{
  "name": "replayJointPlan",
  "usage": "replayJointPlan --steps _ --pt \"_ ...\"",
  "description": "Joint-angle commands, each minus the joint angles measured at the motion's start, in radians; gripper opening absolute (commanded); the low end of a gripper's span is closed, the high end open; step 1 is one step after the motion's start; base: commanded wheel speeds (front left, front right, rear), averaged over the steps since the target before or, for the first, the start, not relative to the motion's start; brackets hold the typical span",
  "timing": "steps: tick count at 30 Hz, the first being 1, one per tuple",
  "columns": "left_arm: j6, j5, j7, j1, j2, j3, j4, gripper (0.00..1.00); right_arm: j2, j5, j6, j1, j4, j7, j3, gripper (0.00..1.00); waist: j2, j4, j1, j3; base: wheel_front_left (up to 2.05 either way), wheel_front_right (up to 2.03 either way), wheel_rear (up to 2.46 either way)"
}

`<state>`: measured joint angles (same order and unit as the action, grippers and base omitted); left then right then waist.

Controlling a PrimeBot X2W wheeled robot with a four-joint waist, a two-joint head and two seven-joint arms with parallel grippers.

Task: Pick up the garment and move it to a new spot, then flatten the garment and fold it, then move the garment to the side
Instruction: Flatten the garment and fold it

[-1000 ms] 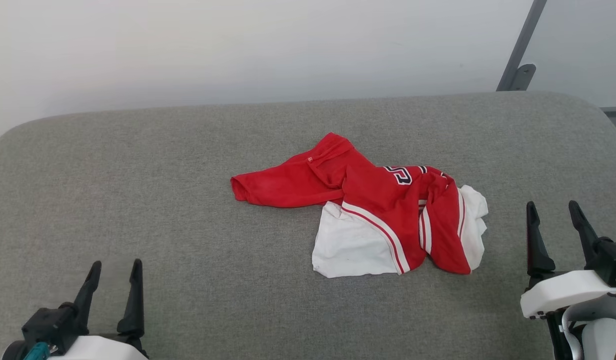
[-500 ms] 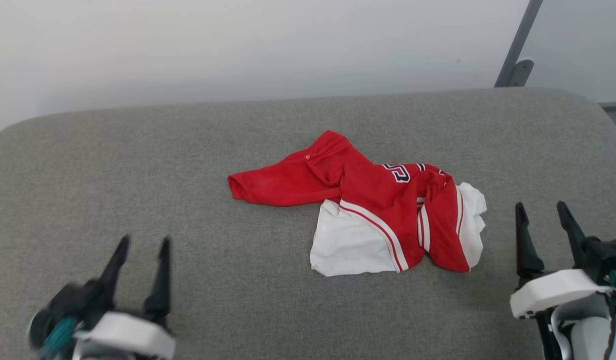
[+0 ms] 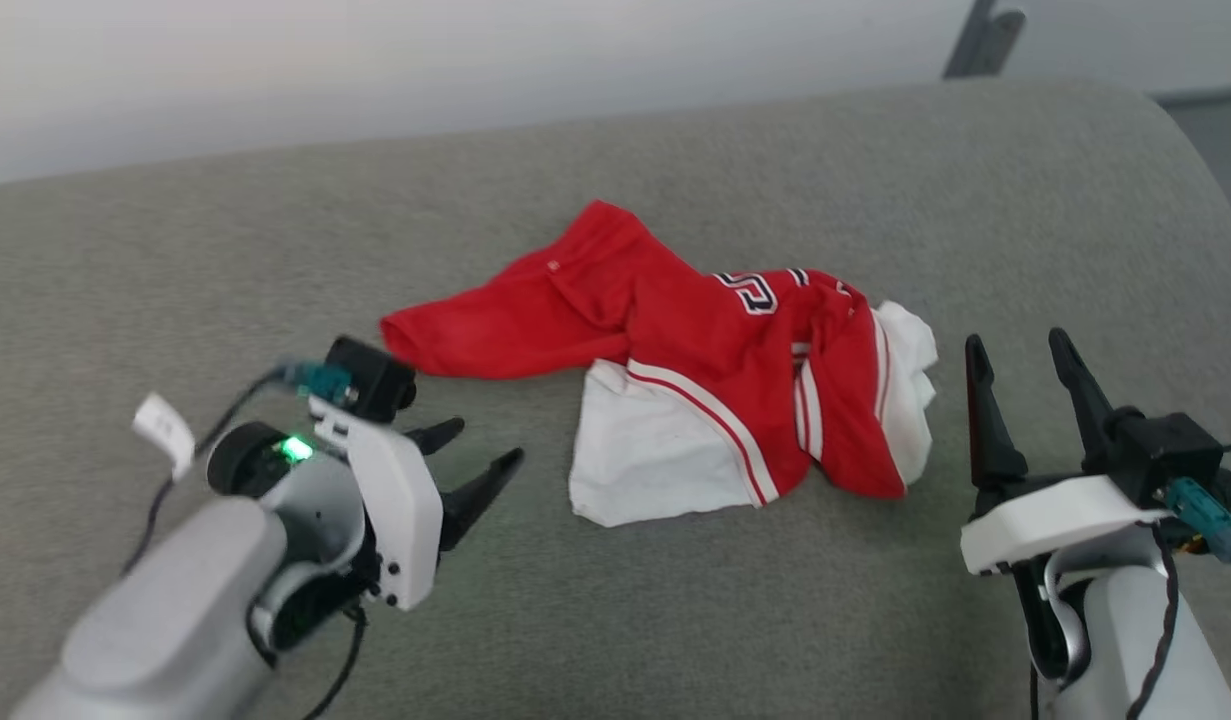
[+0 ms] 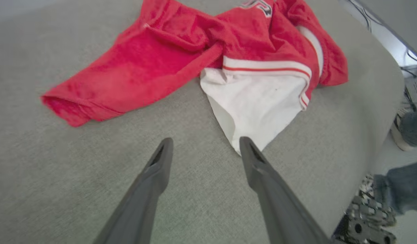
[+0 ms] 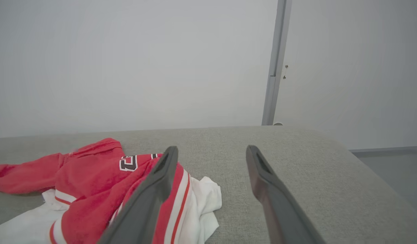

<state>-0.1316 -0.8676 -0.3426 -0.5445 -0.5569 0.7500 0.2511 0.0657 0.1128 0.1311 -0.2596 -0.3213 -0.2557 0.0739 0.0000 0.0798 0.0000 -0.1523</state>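
step: pickup, I'd say
left gripper: apart, garment just ahead
right gripper: apart, empty
next: probably pinch its near white edge

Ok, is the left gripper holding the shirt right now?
No, the left gripper is open, bare cushion between its fingers, the garment lying ahead.

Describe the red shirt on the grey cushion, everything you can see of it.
The garment is a soft red jersey with white panels edged in red-and-white stripes and partly hidden black, white-outlined lettering. It lies crumpled on the grey fabric surface, one red part stretched toward the robot's left, a white panel spread flat nearest the robot. The open left gripper points at it without touching.
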Motion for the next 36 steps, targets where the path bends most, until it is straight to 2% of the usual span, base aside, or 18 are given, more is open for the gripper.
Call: replayJointPlan --steps 1,6,12,17,20,23,27,36 --pt "0.002 -0.055 -0.061 -0.036 -0.013 0.036 -0.011 1.0 -0.006 -0.002 -0.001 -0.02 -0.002 -0.009 0.0 1.0 0.0 0.043 0.0 -0.046 0.0 0.0 0.0" --pt "0.002 -0.199 -0.192 -0.137 -0.014 0.086 0.022 1.0 -0.014 0.008 -0.001 -0.049 0.002 -0.011 0.002 1.0 0.0 0.09 0.0 -0.106 0.0 0.0 0.0" --pt "0.002 -0.282 -0.229 -0.205 0.026 0.115 0.134 1.0 -0.014 0.05 -0.001 -0.068 0.013 -0.01 -0.018 1.0 0.0 0.136 0.0 -0.152 0.0 0.0 0.0" --pt "0.003 -0.309 -0.233 -0.215 0.042 0.144 0.2 1.0 -0.015 0.063 -0.001 -0.076 0.017 -0.01 -0.021 1.0 0.0 0.156 0.0 -0.166 0.0 0.0 0.0" --pt "0.003 -0.349 -0.212 -0.216 0.045 0.153 0.22 0.0 -0.015 0.067 -0.001 -0.076 0.02 -0.011 -0.013 1.0 0.0 0.155 0.0 -0.168 0.0 0.0 0.0" --pt "0.003 -0.374 -0.173 -0.232 0.043 0.151 0.22 0.0 -0.015 0.056 -0.001 -0.067 0.024 -0.011 0.007 1.0 0.0 0.136 0.0 -0.162 0.0 0.0 0.0" --pt "0.003 -0.402 -0.111 -0.24 -0.004 0.142 0.207 0.0 -0.015 0.042 -0.001 -0.063 0.027 -0.011 0.017 1.0 0.0 0.095 0.0 -0.147 0.0 0.0 0.0" --pt "0.003 -0.429 -0.005 -0.178 -0.2 0.102 0.229 0.0 -0.014 -0.006 -0.001 -0.056 0.022 -0.011 0.034 1.0 0.0 -0.001 0.0 -0.101 0.0 0.0 0.0"
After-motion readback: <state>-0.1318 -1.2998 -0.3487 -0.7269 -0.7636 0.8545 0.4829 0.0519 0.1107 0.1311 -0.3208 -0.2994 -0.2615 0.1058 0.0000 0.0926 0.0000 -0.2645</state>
